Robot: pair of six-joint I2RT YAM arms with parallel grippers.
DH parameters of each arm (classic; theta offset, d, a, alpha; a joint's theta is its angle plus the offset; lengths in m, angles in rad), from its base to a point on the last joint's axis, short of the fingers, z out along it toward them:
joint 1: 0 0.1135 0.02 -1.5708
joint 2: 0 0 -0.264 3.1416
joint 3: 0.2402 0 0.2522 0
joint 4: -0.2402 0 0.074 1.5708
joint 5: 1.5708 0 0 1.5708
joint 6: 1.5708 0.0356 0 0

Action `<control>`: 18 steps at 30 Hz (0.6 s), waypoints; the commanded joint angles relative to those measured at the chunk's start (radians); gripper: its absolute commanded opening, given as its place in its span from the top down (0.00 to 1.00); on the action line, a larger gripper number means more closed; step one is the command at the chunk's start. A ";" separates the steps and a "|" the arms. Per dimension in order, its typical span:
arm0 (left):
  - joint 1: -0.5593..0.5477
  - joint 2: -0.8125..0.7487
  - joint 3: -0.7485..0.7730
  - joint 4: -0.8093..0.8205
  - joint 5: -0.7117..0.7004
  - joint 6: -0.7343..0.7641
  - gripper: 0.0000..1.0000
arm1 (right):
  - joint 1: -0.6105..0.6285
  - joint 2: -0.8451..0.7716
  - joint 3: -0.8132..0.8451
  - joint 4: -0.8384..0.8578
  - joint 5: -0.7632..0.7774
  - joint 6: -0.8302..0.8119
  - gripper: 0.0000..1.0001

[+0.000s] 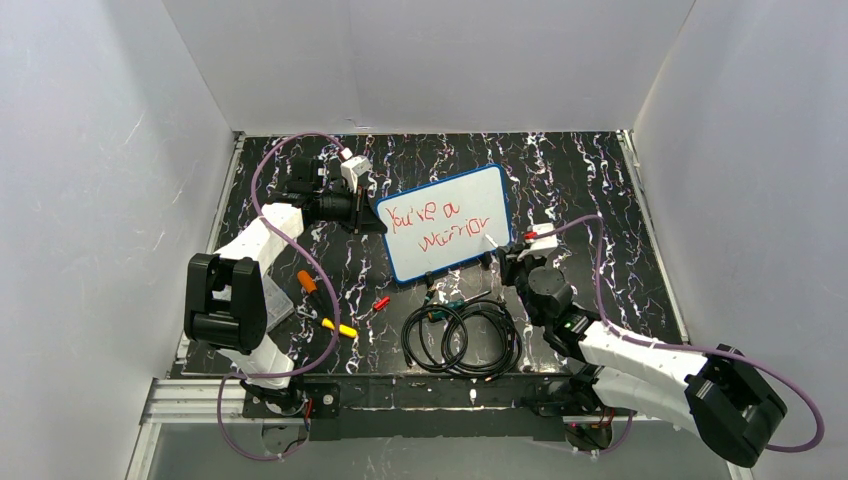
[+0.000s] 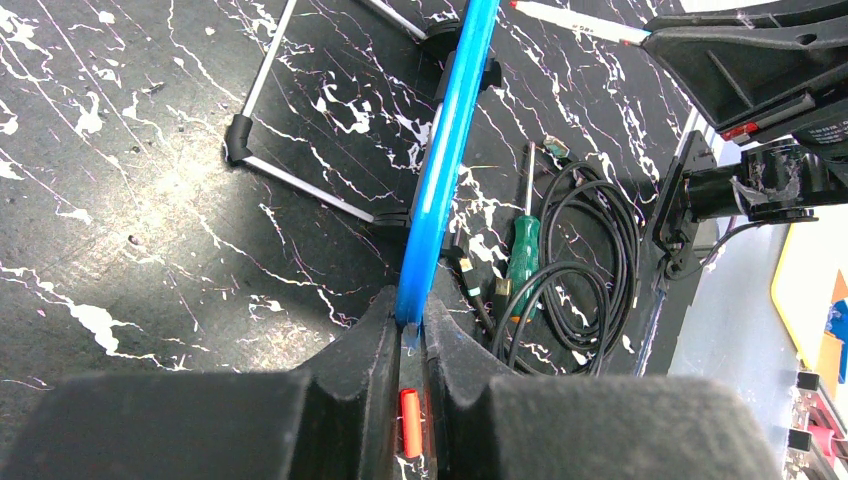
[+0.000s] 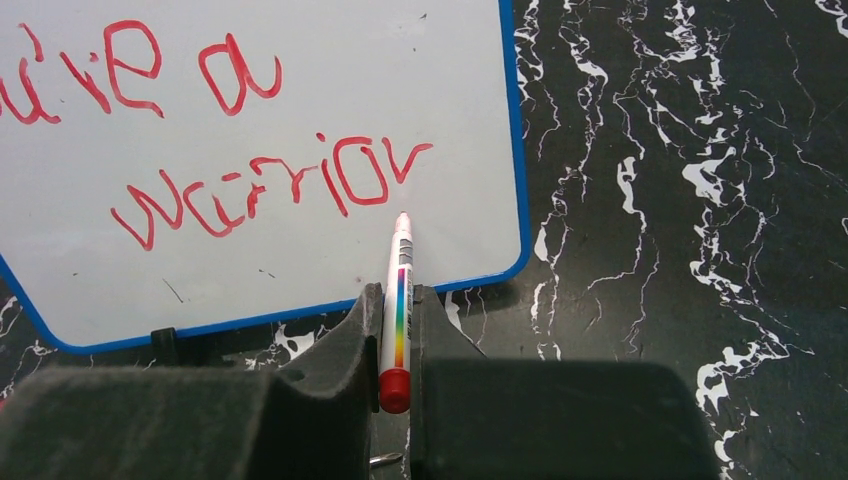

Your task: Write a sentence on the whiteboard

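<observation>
Plainly, thin red sentence (image 1: 437, 228) on whiteboard (image 1: 482, 190)

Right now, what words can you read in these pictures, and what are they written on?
"You're a" - top line of the red sentence, handwritten on the whiteboard.
"warrior" - bottom line of it, on the same board.
On the marker: a small grey printed patch near its tip, too small to read.
Nothing else here can be read.
</observation>
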 commanded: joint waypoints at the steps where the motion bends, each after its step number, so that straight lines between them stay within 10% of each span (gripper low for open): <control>1: -0.005 -0.029 0.020 -0.008 0.008 0.009 1.00 | -0.003 0.004 -0.003 0.030 -0.019 0.022 0.99; 18: -0.005 -0.030 0.020 -0.009 0.010 0.010 1.00 | 0.000 0.033 -0.020 -0.005 -0.026 0.057 0.99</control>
